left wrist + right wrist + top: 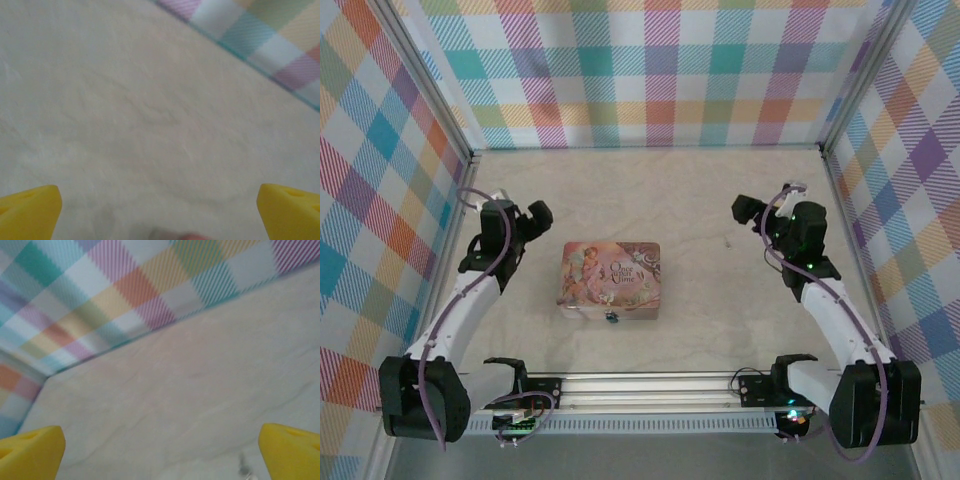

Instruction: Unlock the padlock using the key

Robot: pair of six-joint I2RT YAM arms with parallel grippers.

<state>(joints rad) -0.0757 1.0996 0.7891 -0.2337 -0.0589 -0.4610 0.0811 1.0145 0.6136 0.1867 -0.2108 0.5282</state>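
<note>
The left gripper (537, 216) sits left of centre in the top view. Its yellow fingers (30, 212) are spread wide, out to the bottom corners of the wrist view, above the pale table (700, 180). The right gripper (747, 209) sits right of centre, and its fingers (31, 450) are spread just as wide. In the middle of the frame, between the two arms, lies a pink tin (610, 275). The padlock (611, 316), small and dark, sits at the tin's lower edge. A tiny speck (727, 243) lies to the right of the tin, and I cannot tell whether it is the key.
</note>
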